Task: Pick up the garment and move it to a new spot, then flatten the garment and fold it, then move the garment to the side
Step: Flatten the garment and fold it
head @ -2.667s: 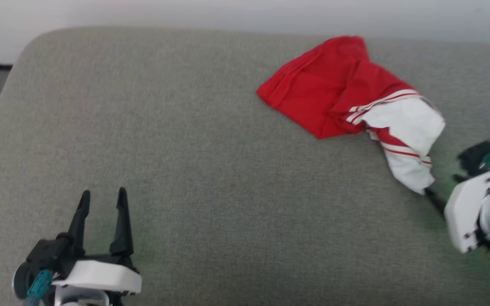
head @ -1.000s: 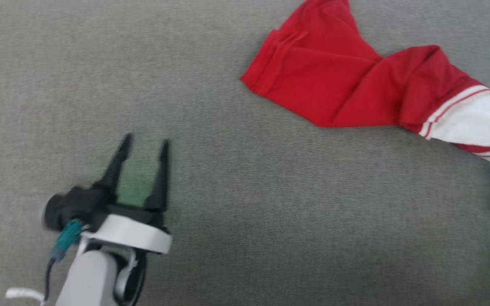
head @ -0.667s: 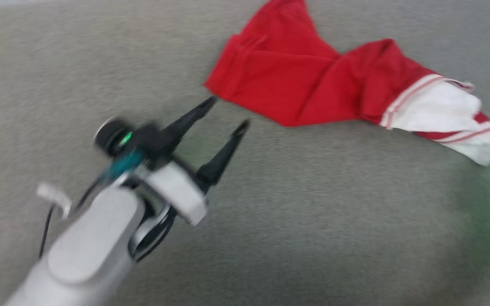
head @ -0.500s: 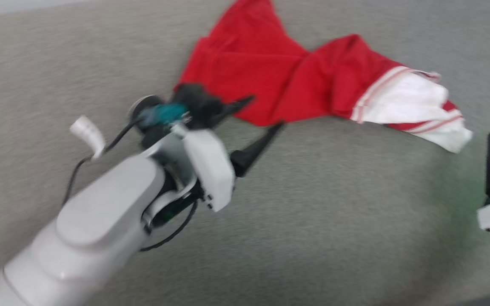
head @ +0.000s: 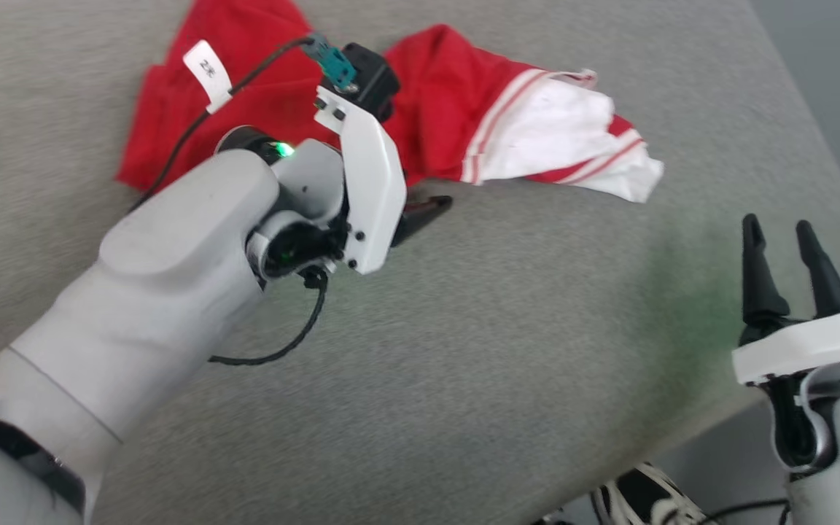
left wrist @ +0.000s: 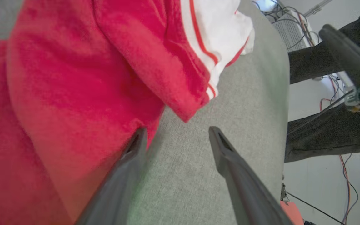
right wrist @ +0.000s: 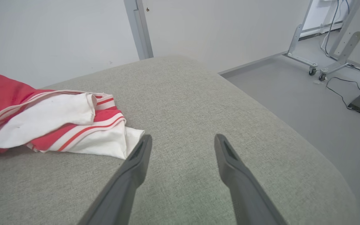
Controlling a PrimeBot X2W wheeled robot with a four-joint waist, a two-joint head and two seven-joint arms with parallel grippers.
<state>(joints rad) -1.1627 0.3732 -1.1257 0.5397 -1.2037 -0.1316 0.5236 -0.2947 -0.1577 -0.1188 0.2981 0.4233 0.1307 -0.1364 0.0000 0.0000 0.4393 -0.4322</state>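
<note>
The garment (head: pixel 464 109), red with a white striped sleeve, lies crumpled at the far side of the grey cushion (head: pixel 478 350). My left arm reaches across to its near edge. In the left wrist view the left gripper (left wrist: pixel 177 129) is open: its left fingertip (left wrist: pixel 137 140) rests against the red cloth (left wrist: pixel 73 78), and bare cushion lies between the fingers. A red fold hangs just ahead of the gap. My right gripper (head: pixel 777 224) stands open at the lower right, clear of the white sleeve (right wrist: pixel 42 122). Nothing is between the right gripper's (right wrist: pixel 183 137) fingers.
The cushion's rounded right edge (head: pixel 792 109) drops to grey floor. A person's dark trouser legs (left wrist: pixel 317 137) and a shoe (head: pixel 639 499) stand near that edge among cables. A wheeled metal stand (right wrist: pixel 323 47) and a wall lie beyond.
The head camera has swung right. My left arm has reached from the near left up to the garment's near edge. The garment has been drawn out rightwards, and the right gripper now stands apart from the sleeve.
</note>
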